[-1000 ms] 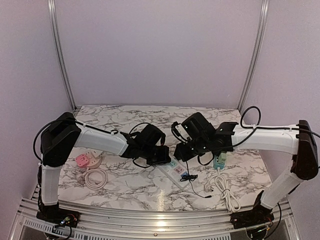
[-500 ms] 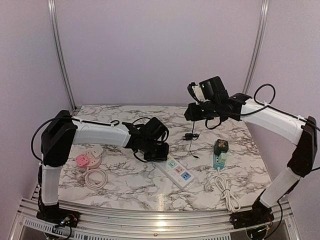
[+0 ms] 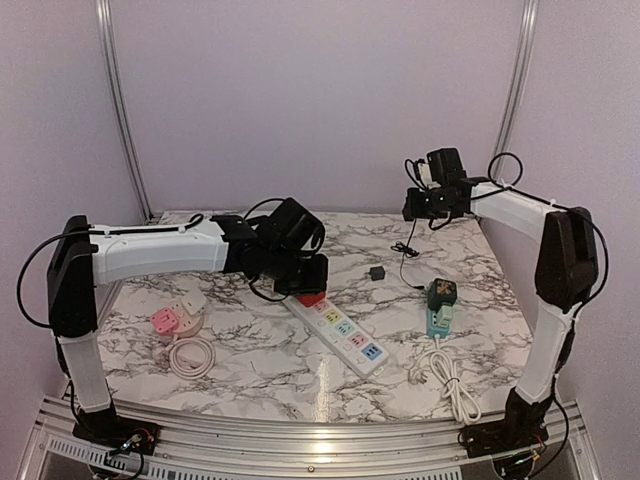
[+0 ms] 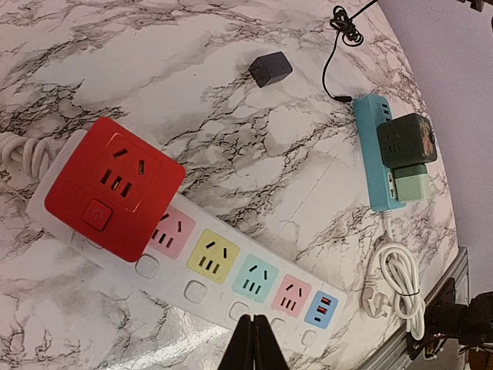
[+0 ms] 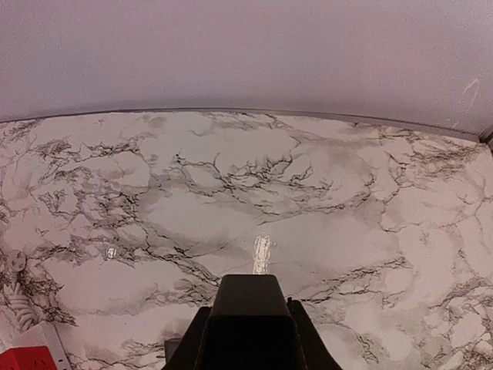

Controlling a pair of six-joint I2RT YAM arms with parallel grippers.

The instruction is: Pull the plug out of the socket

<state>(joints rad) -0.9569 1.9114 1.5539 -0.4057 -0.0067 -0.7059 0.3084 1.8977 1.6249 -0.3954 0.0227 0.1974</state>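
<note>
A white marble-patterned tabletop [image 3: 250, 375] sits between plain lilac walls [image 3: 320, 90]. The small black cube plug [image 4: 269, 69] lies on bare marble near the back, apart from the long white multicoloured socket strip [image 4: 231, 270]. The left gripper [image 4: 250, 347] hovers over the strip with its fingers pressed together. The right gripper [image 5: 246, 297], raised near the back-right corner, also looks closed.

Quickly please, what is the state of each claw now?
Left claw: closed, holding nothing.
Right claw: closed on the black cable's plug.
</note>
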